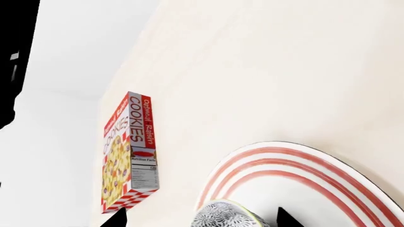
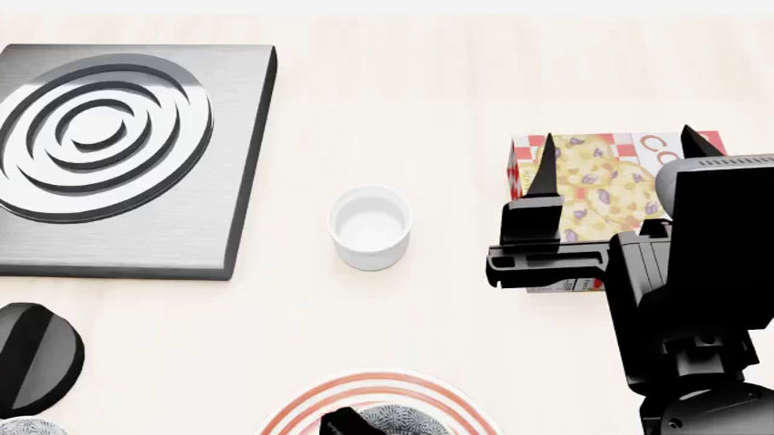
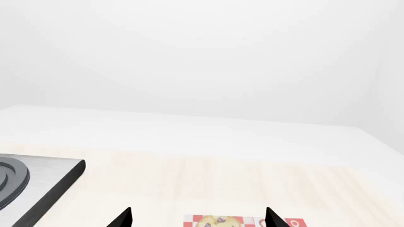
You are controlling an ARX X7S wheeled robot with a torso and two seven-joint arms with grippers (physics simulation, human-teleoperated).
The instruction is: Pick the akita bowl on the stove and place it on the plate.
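The akita bowl, white with dense grey-black speckles, lies over the red-ringed plate near its rim. It shows at the bottom edge of the head view as the bowl on the plate. My left gripper is open. Its dark fingertips stand wide on either side of the bowl without touching it. The stove at the far left has nothing on its burner rings. My right gripper hangs open above the cookies box, with nothing between its fingers.
A plain white cup stands mid-table between the stove and the cookies box. The box lies flat next to the plate in the left wrist view. A round black knob sits at the near left, below the stove.
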